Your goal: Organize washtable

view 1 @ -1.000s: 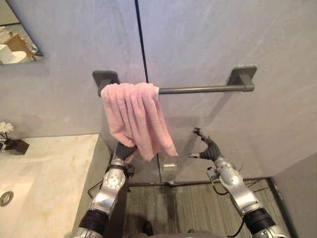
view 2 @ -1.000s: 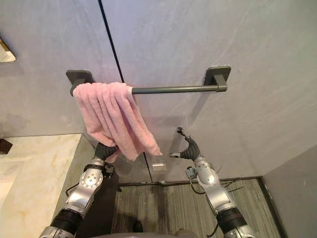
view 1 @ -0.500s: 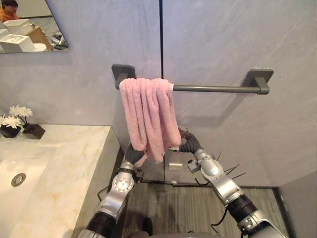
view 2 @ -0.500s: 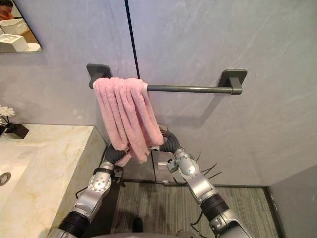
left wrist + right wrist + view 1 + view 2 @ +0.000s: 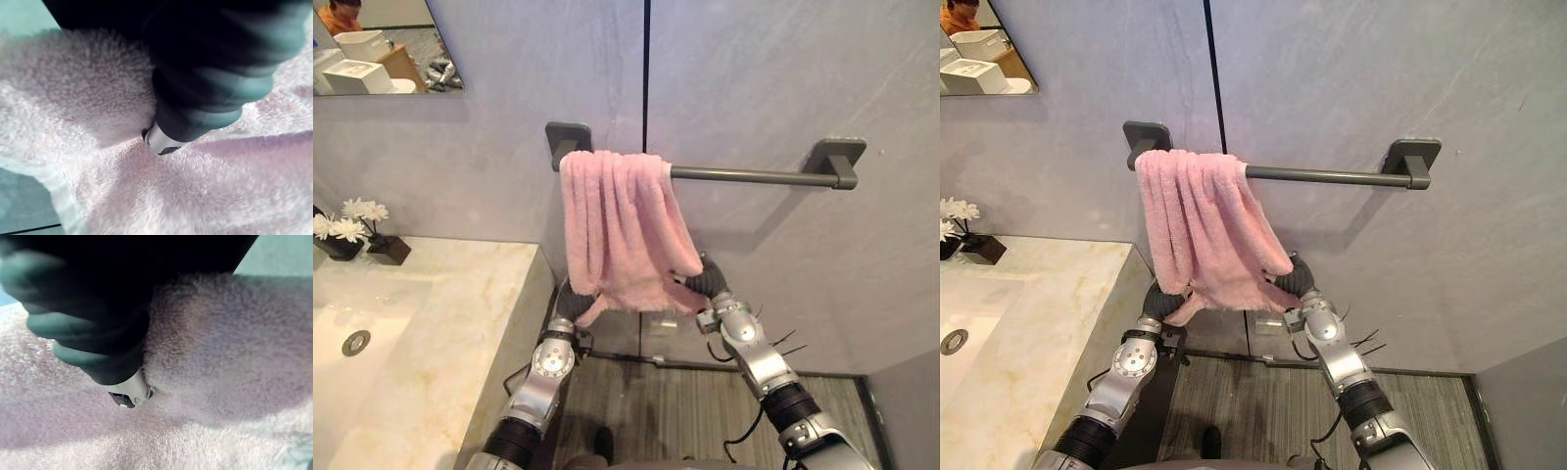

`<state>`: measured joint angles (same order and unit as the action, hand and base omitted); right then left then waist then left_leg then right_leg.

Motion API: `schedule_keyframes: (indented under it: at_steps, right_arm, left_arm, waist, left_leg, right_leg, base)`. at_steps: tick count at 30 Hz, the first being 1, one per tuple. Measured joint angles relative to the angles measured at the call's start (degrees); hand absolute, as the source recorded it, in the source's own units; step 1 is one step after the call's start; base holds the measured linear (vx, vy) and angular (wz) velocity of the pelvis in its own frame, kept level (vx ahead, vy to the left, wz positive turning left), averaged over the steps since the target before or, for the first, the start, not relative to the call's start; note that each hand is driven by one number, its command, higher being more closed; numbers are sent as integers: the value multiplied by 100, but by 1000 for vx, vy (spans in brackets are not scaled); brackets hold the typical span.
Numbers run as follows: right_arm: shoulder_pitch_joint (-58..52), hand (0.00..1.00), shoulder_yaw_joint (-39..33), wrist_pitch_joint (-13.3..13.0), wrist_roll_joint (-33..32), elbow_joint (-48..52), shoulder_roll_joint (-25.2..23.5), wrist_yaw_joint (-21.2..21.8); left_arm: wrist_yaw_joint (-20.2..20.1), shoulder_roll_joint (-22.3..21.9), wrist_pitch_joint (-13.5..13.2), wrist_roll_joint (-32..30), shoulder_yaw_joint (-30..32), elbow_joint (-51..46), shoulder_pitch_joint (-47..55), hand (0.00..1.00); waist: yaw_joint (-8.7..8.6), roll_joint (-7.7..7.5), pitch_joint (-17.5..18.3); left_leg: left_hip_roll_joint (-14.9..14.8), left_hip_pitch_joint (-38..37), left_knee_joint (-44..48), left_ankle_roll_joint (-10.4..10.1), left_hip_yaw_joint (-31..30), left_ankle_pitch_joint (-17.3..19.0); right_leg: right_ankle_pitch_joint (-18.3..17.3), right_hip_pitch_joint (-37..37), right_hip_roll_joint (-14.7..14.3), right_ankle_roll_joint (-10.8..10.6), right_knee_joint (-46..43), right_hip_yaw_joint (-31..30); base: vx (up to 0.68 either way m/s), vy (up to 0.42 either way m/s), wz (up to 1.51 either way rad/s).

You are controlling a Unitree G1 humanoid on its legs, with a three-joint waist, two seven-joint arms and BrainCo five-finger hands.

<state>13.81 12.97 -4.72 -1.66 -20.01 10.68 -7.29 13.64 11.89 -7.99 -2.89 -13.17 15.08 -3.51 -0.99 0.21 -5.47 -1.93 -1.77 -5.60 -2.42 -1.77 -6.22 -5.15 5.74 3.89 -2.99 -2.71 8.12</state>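
A pink towel (image 5: 622,225) hangs bunched in folds over the left end of a dark grey towel bar (image 5: 754,176), which is fixed across the middle of the grey wall (image 5: 783,78). The right stretch of the bar is bare. The towel's lower edge is drawn out wide, just below the centre of the frame, between the two hands. The left hand (image 5: 568,297) comes up from the lower left and meets the towel's bottom left corner. The right hand (image 5: 708,282) comes up from the lower right and meets the bottom right corner. Both are buried in the cloth from behind. Each wrist view shows the dark ribbed cover pressed into the fluffy pink pile, and I cannot tell whether either hand is spread or pinching the towel. At the left of the frame lies the pale marble washtable (image 5: 450,333), with a sunken basin (image 5: 372,304) and its round drain (image 5: 355,342) near the left edge. White flowers (image 5: 352,215) in dark pots stand against the wall at the back of it. A mirror (image 5: 401,59) in the upper left corner reflects a person in orange. Grey striped floor (image 5: 656,401) shows at the bottom between the arms.
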Motion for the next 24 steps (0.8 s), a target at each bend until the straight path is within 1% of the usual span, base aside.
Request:
schedule_keyframes:
  at_steps: [2, 6, 7, 11, 14, 15, 17, 18, 21, 24]
  right_arm:
    - [-87, 100, -124, -21, 1, 14, -122, 0]
    - [-247, 100, -445, -67, 1, 133, -347, -1]
    - [-331, 100, -548, -68, 1, 134, -408, -1]
    - [-543, 100, -818, -69, 2, 261, -535, -1]
    - [-705, 100, -988, -103, 1, 373, -607, 0]
    - [-716, 100, -1057, -111, 1, 374, -656, -1]
    - [-774, 100, -1131, -110, 0, 439, -701, -1]
    - [-909, 100, -1154, -115, 0, 592, -725, -1]
    - [-947, 100, -1243, -134, -15, 606, -838, -1]
    - [-947, 100, -1317, -134, -61, 589, -844, -1]
  left_arm:
    - [-48, -57, -2, 0, 0, -3, 0, 100]
    - [-160, -197, -9, -2, 1, -11, 12, 100]
    - [-239, -254, -9, -2, 1, -35, 13, 100]
    - [-369, -359, -10, -4, 0, -190, 17, 100]
    - [-406, -466, -9, -4, -1, -226, 32, 100]
    - [-475, -490, -9, -4, -1, -235, 42, 100]
    - [-499, -510, -8, -4, -1, -239, 46, 100]
    - [-507, -530, -8, -4, -1, -294, 65, 100]
    - [-509, -564, -2, -4, -1, -361, 139, 100]
    - [-542, -648, 1, -3, -1, -361, 165, 100]
  waist:
    - [-14, -3, 1]
    - [-103, -12, -4]
    - [-130, -12, -4]
    - [-153, -11, -6]
    - [-189, -8, -8]
    - [-215, -4, -10]
    - [-233, -5, -11]
    - [-276, -15, -16]
    - [-337, 1, -25]
    - [-422, 8, -30]
  left_leg:
    - [-1, -16, -9, -1, 3, 1]
    - [0, -54, -19, -1, 20, 3]
    - [-1, -75, -30, -2, 42, 6]
    - [-12, -98, -31, -4, 76, 8]
    - [-16, -113, -31, -4, 128, 11]
    - [-19, -117, -31, -4, 166, 16]
    - [-63, -138, -30, -28, 225, 85]
    - [-65, -156, -30, -24, 268, 111]
    - [-63, -177, -31, -20, 340, 136]
    - [-28, -188, -20, 1, 351, 127]
  right_leg:
    - [0, 20, 0, 0, 11, 1]
    - [52, 99, -1, 0, 108, -5]
    - [56, 109, 2, -3, 109, -28]
    - [67, 112, -2, -9, 106, -66]
    - [77, 104, -3, -17, 105, -121]
    - [82, 95, -3, -21, 107, -159]
    - [83, 85, -4, -22, 105, -227]
    - [81, 83, -3, -25, 102, -269]
    - [82, 72, -4, -28, 99, -346]
    - [81, 95, -4, -29, 119, -349]
  base:
    - [0, 0, 0]
    - [-7, -2, -1]
    - [-36, -10, -7]
    - [-36, -10, -5]
    - [-34, -8, -9]
    - [-38, -6, -14]
    - [-24, -9, -18]
    - [-5, -13, -26]
    - [11, -8, -14]
    - [22, -3, -1]
